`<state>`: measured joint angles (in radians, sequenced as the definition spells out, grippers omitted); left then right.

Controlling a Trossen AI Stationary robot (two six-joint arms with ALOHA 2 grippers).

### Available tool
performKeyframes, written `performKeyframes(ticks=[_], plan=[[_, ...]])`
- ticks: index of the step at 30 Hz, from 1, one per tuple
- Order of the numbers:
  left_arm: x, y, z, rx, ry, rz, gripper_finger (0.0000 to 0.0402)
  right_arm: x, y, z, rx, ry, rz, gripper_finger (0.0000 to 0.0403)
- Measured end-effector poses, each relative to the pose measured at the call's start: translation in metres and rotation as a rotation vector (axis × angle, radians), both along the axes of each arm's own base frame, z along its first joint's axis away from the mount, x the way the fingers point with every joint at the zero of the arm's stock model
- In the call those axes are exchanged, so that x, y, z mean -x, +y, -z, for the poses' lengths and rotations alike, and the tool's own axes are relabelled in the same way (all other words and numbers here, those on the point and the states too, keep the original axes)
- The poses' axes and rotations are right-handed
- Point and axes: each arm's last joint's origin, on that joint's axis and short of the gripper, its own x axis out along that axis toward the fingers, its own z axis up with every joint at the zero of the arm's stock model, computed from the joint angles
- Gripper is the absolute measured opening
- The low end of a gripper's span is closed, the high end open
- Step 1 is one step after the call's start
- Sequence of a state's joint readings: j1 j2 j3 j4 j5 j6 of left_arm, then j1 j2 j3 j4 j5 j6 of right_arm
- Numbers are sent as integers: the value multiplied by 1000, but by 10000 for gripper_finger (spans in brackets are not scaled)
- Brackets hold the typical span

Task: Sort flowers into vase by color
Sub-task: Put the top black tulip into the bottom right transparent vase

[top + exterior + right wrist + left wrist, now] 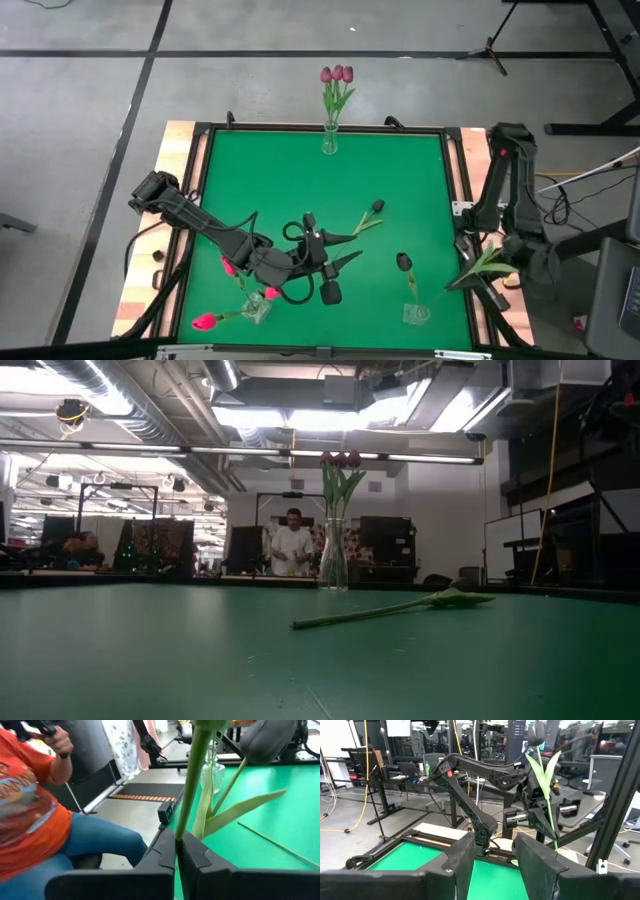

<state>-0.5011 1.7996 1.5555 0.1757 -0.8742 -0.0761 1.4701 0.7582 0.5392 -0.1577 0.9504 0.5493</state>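
**Op:** Three vases, where do the flowers stand? Any readable text?

**Bot:** One dark tulip [186, 810] is in my right gripper [179, 840], fingers clamped together on its green stem, near-black head [265, 742] up. That gripper sits off the mat's right edge, by the table frame [462, 175].
Second dark tulip [376, 207] lies flat on the green mat [280, 180], mid-right, touching nothing.
Third dark tulip [403, 262] stands in the near-right vase [415, 314].
Pink tulips [228, 265] lean out of the near-left vase [256, 310].
Mauve tulips [337, 74] stand upright in the far vase [329, 140], at the mat's far edge, centre.

**Op:** Text?

**Bot:** Only a print on the orange shirt [25, 795] of a seated person beside the table. Can't read it.

**Op:** Left arm?

**Bot:** Stretched from the left edge out over the mat, high, wrist near mat centre. My left gripper [492, 850] has its fingers apart with nothing between them, aimed across at my right arm [470, 805].

**Op:** Background?

**Bot:** A person in a white top [292, 545] well behind the far vase.
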Motion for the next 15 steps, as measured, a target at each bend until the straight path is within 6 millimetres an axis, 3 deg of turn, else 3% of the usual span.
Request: performKeyframes(ticks=[15], plan=[[0,0,0,0,1,0,141,-2,18,11,-34,47,27,1]])
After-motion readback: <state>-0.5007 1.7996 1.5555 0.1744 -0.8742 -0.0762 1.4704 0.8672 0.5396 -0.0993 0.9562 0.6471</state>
